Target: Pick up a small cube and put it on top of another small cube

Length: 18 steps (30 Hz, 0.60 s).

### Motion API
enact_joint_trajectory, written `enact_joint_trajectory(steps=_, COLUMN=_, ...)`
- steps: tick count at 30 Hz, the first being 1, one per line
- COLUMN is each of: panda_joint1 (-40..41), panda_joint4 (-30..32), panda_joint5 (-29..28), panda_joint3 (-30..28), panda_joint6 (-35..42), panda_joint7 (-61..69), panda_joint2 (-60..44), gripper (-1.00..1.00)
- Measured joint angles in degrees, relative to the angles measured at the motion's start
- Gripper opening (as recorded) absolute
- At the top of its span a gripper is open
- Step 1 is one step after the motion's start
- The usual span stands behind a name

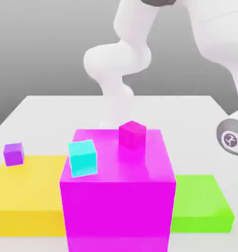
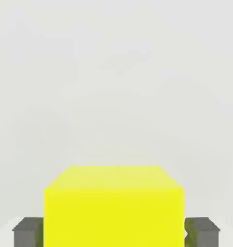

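Near the green block's (image 1: 199, 197) edge, gripper (image 2: 114, 232) clamped on the yellow cube (image 2: 113, 212), open tabletop (image 2: 113, 96) alongside.

No legible text, brand or number in view; a pale stylized emblem on a dark round badge (image 1: 230, 140) marks the robot arm's gray-rimmed white hand housing (image 1: 234, 137), at the exterior view's right edge; its meaning unclear
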<state>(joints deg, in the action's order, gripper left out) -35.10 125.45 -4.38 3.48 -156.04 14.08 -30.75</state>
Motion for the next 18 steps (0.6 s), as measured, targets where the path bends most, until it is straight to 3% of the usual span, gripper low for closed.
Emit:
enact_joint_trajectory(steps=3, panda_joint1=-0.03, panda_joint4=-0.02, panda_joint5=-0.05, panda_joint3=-0.01, panda_joint6=-0.02, panda_joint7=0.01, panda_joint2=-0.07, gripper=-1.00)
enact_joint_trajectory(steps=7, panda_joint1=0.60, panda_joint4=1.52, panda_joint5=1.06, panda_joint3=0.74, panda_joint6=5.54, panda_joint7=0.69, panda_joint2=7.00, gripper=-1.00)
enact_joint_trajectory(steps=13, panda_joint1=4.81, panda_joint4=5.54, panda_joint5=9.09, panda_joint3=-0.51, panda_joint6=13.75, panda_joint7=-2.10, panda_joint2=18.65, gripper=-1.00)
enact_joint_trajectory(steps=18, panda_joint1=8.89, panda_joint4=9.05, panda_joint5=12.09, panda_joint3=-3.01, panda_joint6=20.57, panda_joint7=-7.78, panda_joint2=28.60, gripper=-1.00)
